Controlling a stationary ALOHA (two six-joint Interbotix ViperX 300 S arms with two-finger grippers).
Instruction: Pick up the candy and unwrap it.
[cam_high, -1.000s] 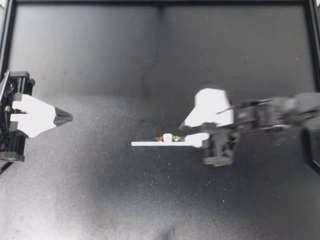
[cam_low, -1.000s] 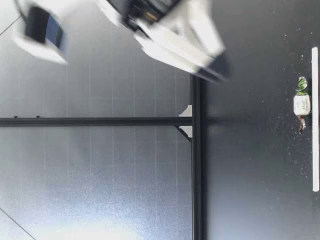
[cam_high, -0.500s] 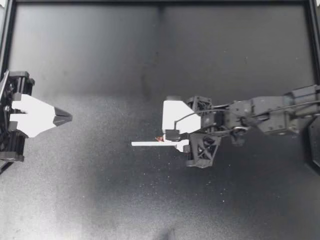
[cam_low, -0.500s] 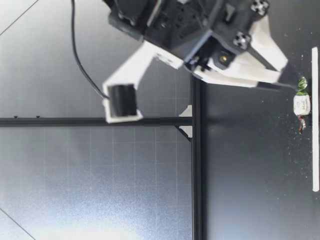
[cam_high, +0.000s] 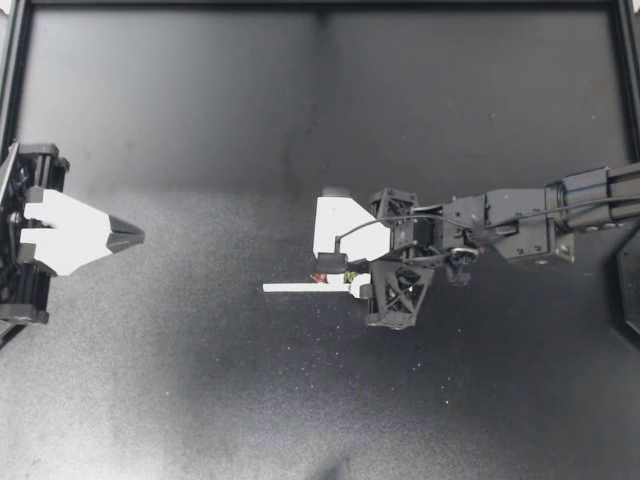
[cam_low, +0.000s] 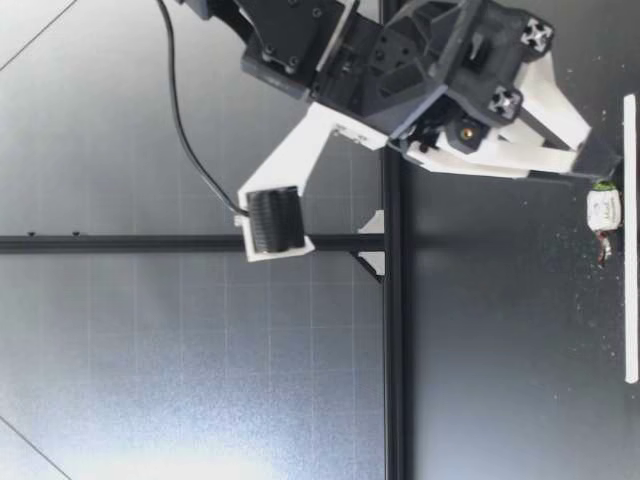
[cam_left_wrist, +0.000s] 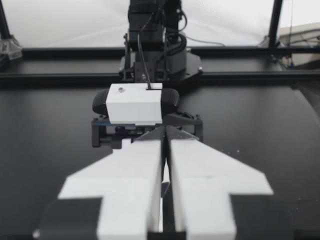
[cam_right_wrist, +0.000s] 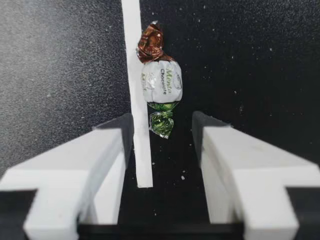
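Black table (cam_high: 200, 120) bears one candy (cam_right_wrist: 161, 85) beside one white strip (cam_high: 300, 288); right jaws apart, left jaws together.

Right arm: the black-and-white right gripper (cam_high: 340, 274) has moved left and come down to table level.
Fingers: now flank the green twisted end of the white-wrapped candy (cam_right_wrist: 161, 85).
Top view: the gripper now only partly covers the candy.

left jaws: pressed together | right arm (cam_left_wrist: 151, 47): ahead, facing | table (cam_left_wrist: 45, 125): black
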